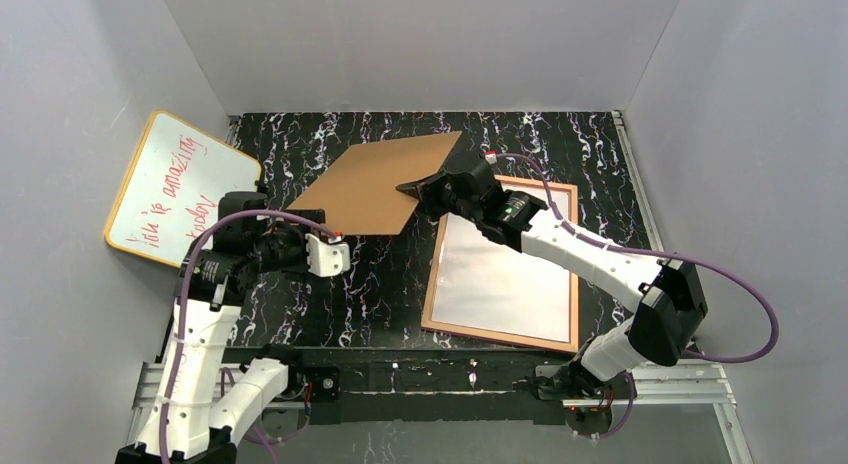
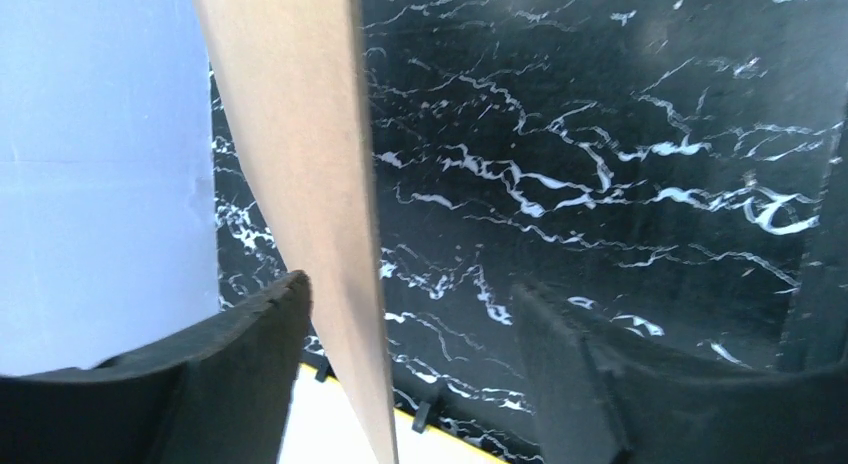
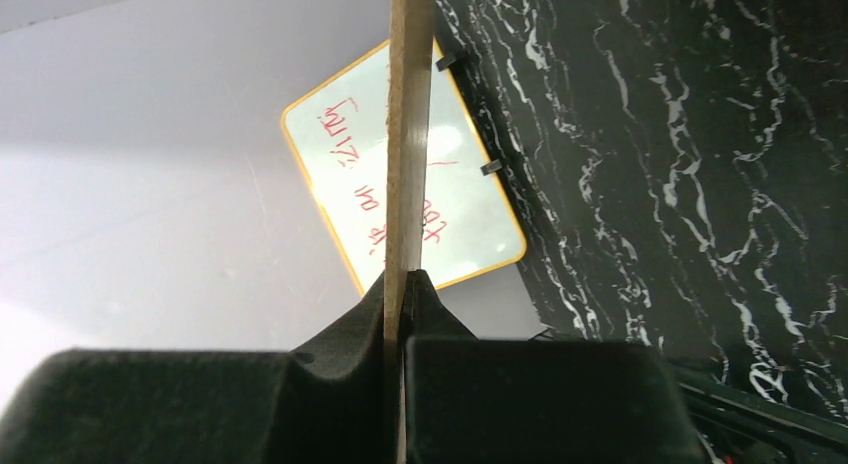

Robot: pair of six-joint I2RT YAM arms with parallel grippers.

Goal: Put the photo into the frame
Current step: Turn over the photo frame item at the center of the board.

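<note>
The frame (image 1: pixel 500 337) lies on the right of the table with its orange-tan reverse up. A white sheet (image 1: pixel 505 274) fills it. I cannot tell whether that is the photo's back, and no sea picture shows. My right gripper (image 1: pixel 425 184) (image 3: pixel 405 279) is shut on the middle of the right edge of the brown backing board (image 1: pixel 375 184), holding it tilted above the table left of the frame. My left gripper (image 1: pixel 338 234) (image 2: pixel 408 284) is open. The board's lower edge (image 2: pixel 300 134) passes between its jaws, close to the left finger. The board shows edge-on in the right wrist view (image 3: pixel 410 84).
A yellow-rimmed whiteboard (image 1: pixel 175 189) with red writing leans against the left wall. It also shows in the right wrist view (image 3: pixel 460 214) and the left wrist view (image 2: pixel 320 434). Grey walls enclose the black marbled table (image 1: pixel 380 294) on three sides.
</note>
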